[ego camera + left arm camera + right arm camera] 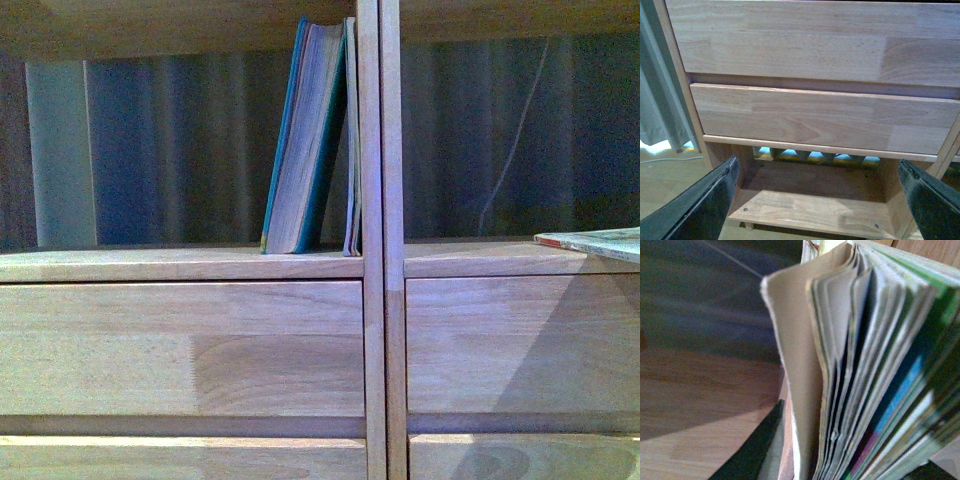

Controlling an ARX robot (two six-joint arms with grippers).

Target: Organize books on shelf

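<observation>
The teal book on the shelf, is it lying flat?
No, the teal book stands on end, leaning toward the wooden upright beside it.

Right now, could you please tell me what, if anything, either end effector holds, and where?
The right end effector appears to pinch the floppy paperback at its near edge; the left end effector is open and empty.

Teal book [305, 140], cream pages; pale wood shelf [180, 345].

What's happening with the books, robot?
Left gripper open, empty, facing drawers. Right gripper holding paperback. Teal book leaning on divider. Nothing blocking.
</observation>
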